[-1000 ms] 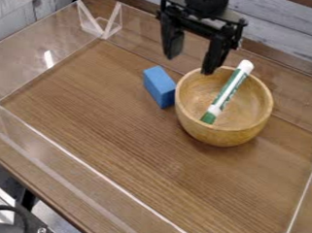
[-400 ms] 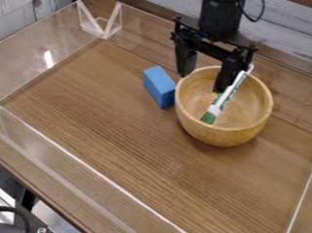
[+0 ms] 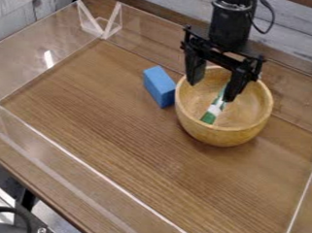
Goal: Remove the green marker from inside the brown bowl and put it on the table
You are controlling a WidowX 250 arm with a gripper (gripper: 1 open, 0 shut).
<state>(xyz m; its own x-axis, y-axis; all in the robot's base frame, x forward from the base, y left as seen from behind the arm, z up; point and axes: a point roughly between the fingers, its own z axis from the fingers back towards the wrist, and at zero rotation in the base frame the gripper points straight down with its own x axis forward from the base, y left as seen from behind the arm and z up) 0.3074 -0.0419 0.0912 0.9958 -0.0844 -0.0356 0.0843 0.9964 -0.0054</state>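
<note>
The brown bowl (image 3: 225, 121) sits on the table (image 3: 119, 146) at the right of the middle. Inside it the green marker (image 3: 219, 104) leans against the far rim, green cap down near the bowl's floor. My black gripper (image 3: 220, 84) points down over the bowl's far half, open, one finger at the bowl's left rim and the other in front of the marker. The marker's upper end is hidden behind the right finger. Nothing is gripped.
A small blue block (image 3: 159, 86) lies just left of the bowl. Low clear acrylic walls (image 3: 45, 48) edge the tabletop, with a clear angled stand (image 3: 98, 19) at the back left.
The open gripper has moved right and down, from behind the bowl's left rim to over the bowl, its right finger in front of the marker's upper end. Bowl, marker and block have not moved.
</note>
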